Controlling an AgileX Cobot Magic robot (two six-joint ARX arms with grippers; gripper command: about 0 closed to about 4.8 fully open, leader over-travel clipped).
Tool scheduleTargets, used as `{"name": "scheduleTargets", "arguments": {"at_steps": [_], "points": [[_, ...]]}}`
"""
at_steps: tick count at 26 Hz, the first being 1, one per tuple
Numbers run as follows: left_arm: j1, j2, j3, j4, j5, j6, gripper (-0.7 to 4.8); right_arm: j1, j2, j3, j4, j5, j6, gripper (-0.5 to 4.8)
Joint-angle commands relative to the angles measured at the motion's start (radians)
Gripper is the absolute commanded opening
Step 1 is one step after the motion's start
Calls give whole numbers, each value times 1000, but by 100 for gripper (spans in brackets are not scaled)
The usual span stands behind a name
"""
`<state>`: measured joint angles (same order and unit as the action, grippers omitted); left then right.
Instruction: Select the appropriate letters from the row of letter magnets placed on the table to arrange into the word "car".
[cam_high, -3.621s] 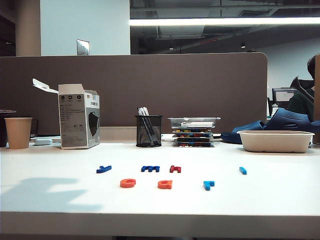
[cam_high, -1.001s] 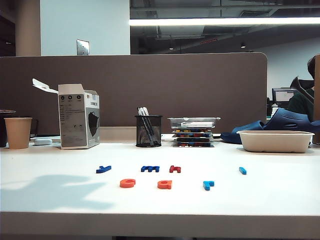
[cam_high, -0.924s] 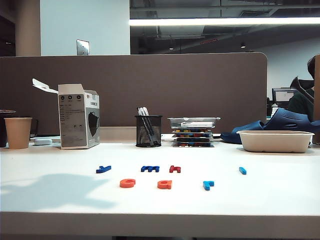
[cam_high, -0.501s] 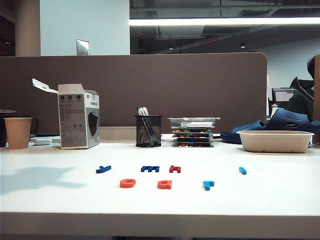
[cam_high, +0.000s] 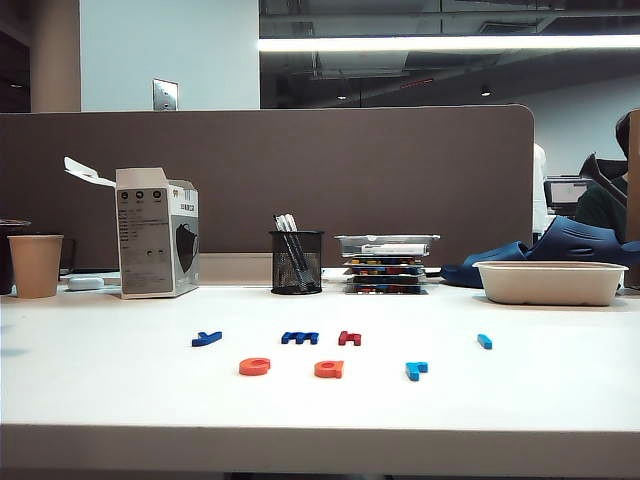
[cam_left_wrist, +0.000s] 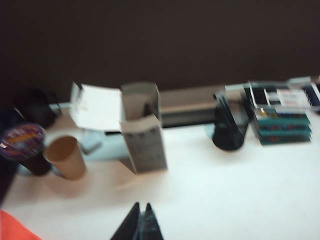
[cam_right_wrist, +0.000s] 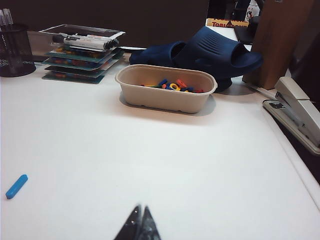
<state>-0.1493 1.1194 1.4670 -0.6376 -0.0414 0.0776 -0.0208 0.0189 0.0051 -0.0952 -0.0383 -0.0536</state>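
On the white table (cam_high: 520, 410) the row of letter magnets lies in two lines. The front line reads orange-red "c" (cam_high: 255, 367), orange "a" (cam_high: 329, 369), light-blue "r" (cam_high: 417, 370). Behind them lie a dark-blue "y" (cam_high: 207, 339), a dark-blue "m" (cam_high: 300, 338), a dark-red "h" (cam_high: 349, 338) and a light-blue bar (cam_high: 485, 341), which also shows as a light-blue bar (cam_right_wrist: 16, 186) in the right wrist view. Neither arm shows in the exterior view. My left gripper (cam_left_wrist: 141, 207) is shut and empty above bare table. My right gripper (cam_right_wrist: 141, 209) is shut and empty too.
Along the back stand a paper cup (cam_high: 37, 265), an open grey box (cam_high: 156, 245), a mesh pen holder (cam_high: 297, 262), stacked trays (cam_high: 387, 265) and a beige bowl (cam_right_wrist: 165, 95) with several coloured letters. Blue slippers (cam_right_wrist: 215, 50) and a stapler (cam_right_wrist: 300, 112) lie at the right.
The arm's shadow on the left of the table has slid leftward and almost left the view. None of the letters has moved.
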Motion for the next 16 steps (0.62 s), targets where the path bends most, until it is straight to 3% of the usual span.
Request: {"name": "scheduleTargets", "arguments": {"at_steps": [1,9,16], "points": [[48,-50,-5,10,4,13,-6,0,0,-5,11,3,-3,-1],[99,-283,-152,61,27,20,-6,-1,0,-5,11,2,-3,-1],[100,-610,-395,66,42,20,-5,-2,0,-5,10,-8,-2,-1]]}}
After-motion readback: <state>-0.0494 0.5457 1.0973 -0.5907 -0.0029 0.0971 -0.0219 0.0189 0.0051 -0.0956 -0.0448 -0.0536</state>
